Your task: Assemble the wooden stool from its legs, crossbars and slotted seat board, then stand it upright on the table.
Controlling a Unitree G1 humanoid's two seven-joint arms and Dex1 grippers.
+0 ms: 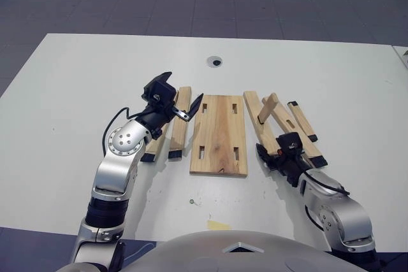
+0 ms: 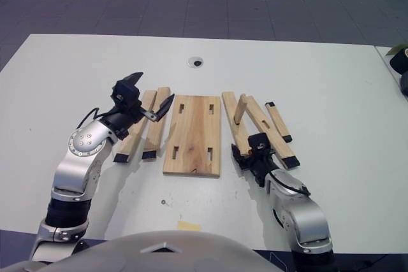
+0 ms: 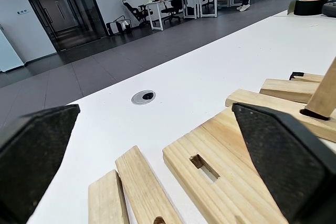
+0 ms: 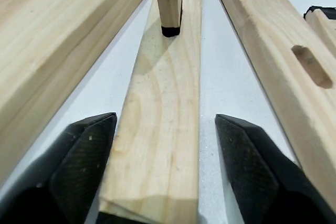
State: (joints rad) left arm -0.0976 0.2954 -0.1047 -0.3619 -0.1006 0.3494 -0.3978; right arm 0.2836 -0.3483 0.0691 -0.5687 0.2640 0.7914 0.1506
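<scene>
The right gripper (image 4: 165,148) is set astride the near end of the leg (image 4: 163,82) just right of the seat board (image 1: 218,133) (a crossbar (image 1: 269,106) stands in its slot), jaws released. They should be closed squarely, centred. The left gripper (image 1: 183,92), also released, is held above the left legs (image 1: 180,122). Bare table (image 1: 95,81) is left far and leftward.

One seat board (image 1: 218,135), six wooden bars (image 1: 180,122)

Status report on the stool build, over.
Left gripper open above left legs. Right gripper open, straddling leg with crossbar plugged in. Seat board flat, nothing attached. No obstruction.
</scene>
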